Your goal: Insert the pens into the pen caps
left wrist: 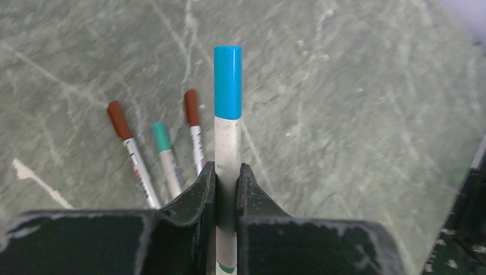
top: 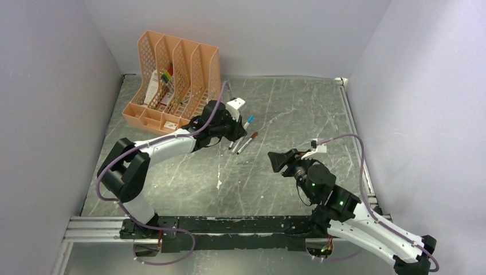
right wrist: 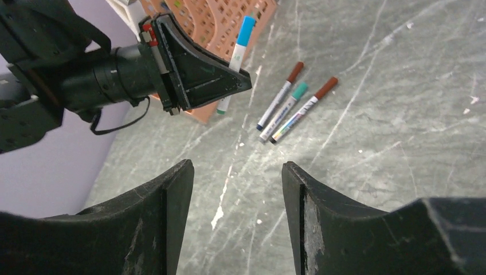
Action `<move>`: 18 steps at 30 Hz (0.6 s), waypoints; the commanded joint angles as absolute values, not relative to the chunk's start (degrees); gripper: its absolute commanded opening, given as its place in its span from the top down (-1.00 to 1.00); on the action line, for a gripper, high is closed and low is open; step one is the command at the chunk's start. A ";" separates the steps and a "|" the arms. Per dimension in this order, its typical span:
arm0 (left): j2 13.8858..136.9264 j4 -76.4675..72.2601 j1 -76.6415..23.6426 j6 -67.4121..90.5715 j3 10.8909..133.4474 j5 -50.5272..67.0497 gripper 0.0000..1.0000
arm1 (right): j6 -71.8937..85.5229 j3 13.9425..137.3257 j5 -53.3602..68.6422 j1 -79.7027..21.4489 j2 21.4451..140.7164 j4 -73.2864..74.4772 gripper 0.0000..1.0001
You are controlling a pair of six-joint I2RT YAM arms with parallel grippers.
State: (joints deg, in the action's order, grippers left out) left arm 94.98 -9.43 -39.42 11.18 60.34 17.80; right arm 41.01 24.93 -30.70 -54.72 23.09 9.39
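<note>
The left gripper (left wrist: 227,175) is closed on a pen (left wrist: 227,143). The white-grey barrel is clamped tightly between the two fingers, and the end with the blue cap (left wrist: 227,83) sticks out in front of them. This cap is seated on the barrel. In the top view the gripper is seen just in front of the orange rack (top: 172,80), over the middle of the table (top: 298,109), and the capped end of the pen is pointed away from the arm. Whether the held pen is touching the table cannot be told.

Three other pens (right wrist: 286,109) are lying flat on the table just beside the held one, close together and slightly fanned out. All three are capped: red-brown caps (left wrist: 119,119) are carried by the two outer ones and a teal cap (left wrist: 161,136) by the middle one. These pens are lying free of both grippers.

The right gripper (right wrist: 236,172) is held partly open, and nothing is seen between its fingers. It is placed well apart from the pens, nearer to the right side of the table, and it is turned towards the left gripper and the pens.
</note>
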 commanded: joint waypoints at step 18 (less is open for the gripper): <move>113.43 -0.87 -45.66 6.18 72.23 15.04 0.70 | 41.09 28.64 -31.64 -54.85 31.44 16.39 -0.12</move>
State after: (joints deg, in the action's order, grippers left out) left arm 111.74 -1.19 -45.04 6.83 69.28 13.21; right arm 41.17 27.94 -30.89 -54.72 32.49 15.22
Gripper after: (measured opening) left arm 0.166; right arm 0.562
